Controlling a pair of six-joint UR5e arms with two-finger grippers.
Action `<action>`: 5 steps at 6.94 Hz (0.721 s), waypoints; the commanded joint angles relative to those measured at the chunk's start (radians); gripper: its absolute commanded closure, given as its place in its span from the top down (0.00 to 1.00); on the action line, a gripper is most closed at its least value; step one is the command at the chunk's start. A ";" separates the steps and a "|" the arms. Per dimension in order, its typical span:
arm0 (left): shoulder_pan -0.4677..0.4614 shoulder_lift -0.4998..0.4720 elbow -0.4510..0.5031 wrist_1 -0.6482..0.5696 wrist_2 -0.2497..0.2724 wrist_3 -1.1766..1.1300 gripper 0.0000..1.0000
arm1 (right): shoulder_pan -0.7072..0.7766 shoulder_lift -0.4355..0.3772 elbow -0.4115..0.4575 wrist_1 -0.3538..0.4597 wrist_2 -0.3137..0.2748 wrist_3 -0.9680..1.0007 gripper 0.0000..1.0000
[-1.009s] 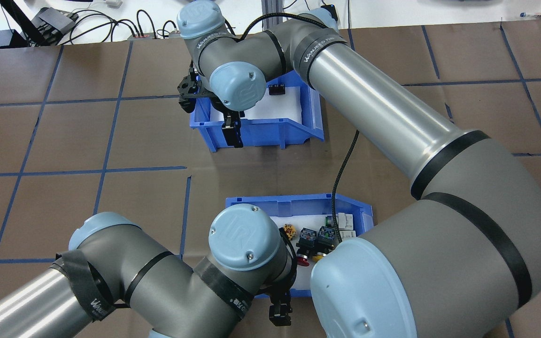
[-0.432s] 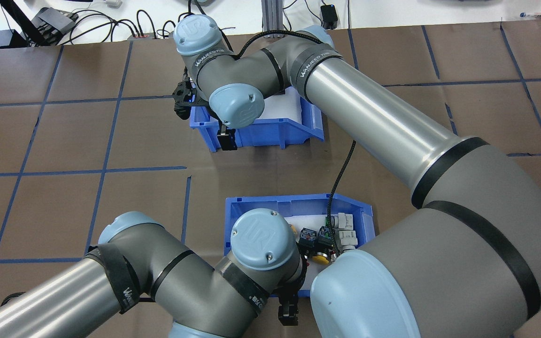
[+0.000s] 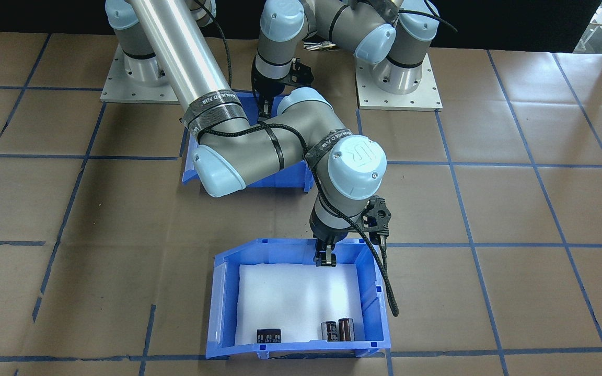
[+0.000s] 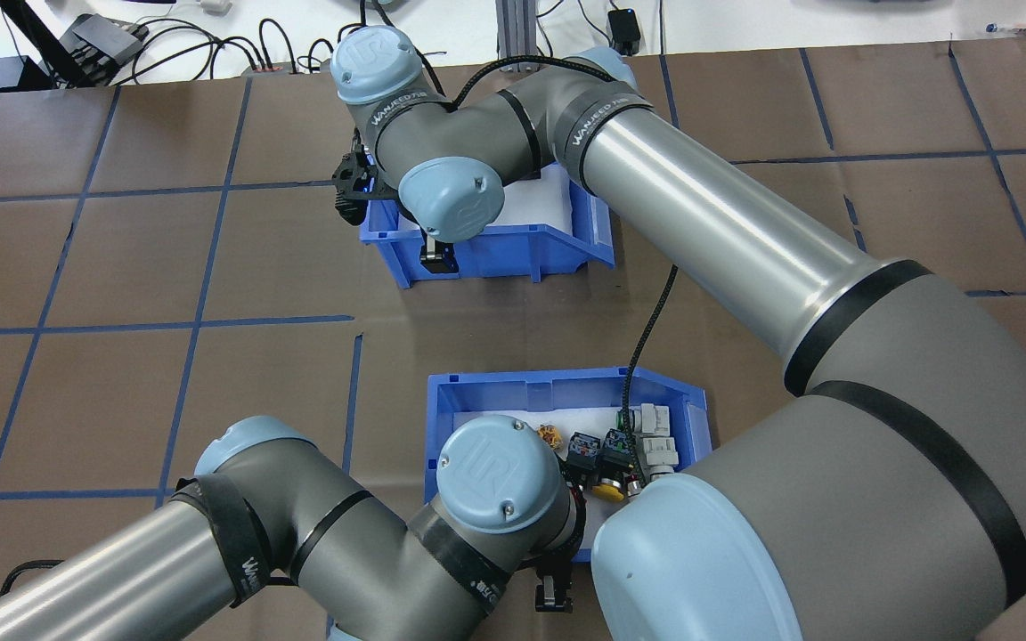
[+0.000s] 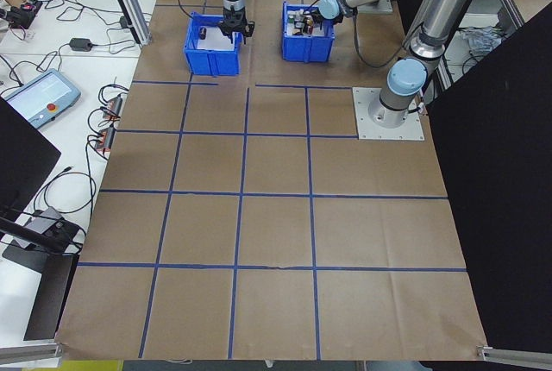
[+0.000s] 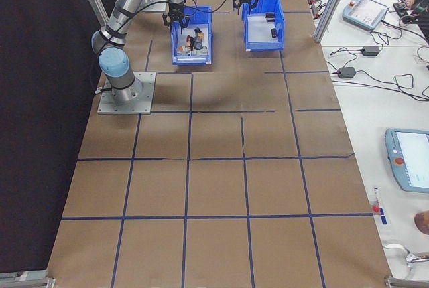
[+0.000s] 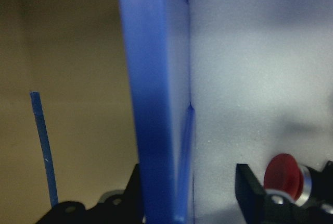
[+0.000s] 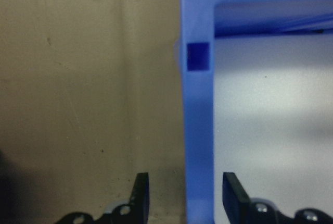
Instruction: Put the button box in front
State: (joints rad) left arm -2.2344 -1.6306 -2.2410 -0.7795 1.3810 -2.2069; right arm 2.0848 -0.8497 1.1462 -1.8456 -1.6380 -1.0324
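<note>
The counter (image 4: pixel 121 267) is covered in brown paper marked into squares with blue tape. Two blue bins sit on it, one beyond the other.

The button box (image 4: pixel 557 392) lies under the left gripper (image 4: pixel 554 592), at the robot's near edge of the counter; its white foam holds red, yellow, black and white switches. That gripper straddles the box's near wall: in the left wrist view one finger (image 7: pixel 255 193) is inside over the foam, just beside a red button (image 7: pixel 283 174), the other outside, with gaps either side, so its jaws stand apart around the wall, not clamped.

The capacitor bin (image 3: pixel 228 266) sits beneath the right gripper (image 3: pixel 325 258), farther out. This gripper likewise straddles the bin's back wall, fingers (image 8: pixel 234 195) spread on both sides without touching it. Three dark capacitors (image 3: pixel 336 330) rest at the bin's opposite end, well apart from the gripper.
</note>
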 commanded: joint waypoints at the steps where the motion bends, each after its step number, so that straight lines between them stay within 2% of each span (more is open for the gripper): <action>1: 0.001 0.024 -0.031 0.124 -0.053 0.001 0.00 | -0.002 -0.002 0.000 -0.001 -0.037 -0.005 0.30; 3: 0.015 0.092 -0.031 0.096 -0.042 0.016 0.00 | -0.003 -0.018 0.000 0.008 -0.061 -0.006 0.06; 4: 0.025 0.147 -0.029 -0.005 -0.021 0.076 0.00 | -0.015 -0.043 -0.005 0.023 -0.087 -0.009 0.02; 5: 0.068 0.238 -0.031 -0.162 -0.002 0.173 0.00 | -0.029 -0.064 -0.002 0.023 -0.086 -0.012 0.00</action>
State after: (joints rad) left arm -2.2046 -1.4869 -2.2709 -0.7851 1.3569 -2.1297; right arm 2.0707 -0.8882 1.1435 -1.8282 -1.7145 -1.0411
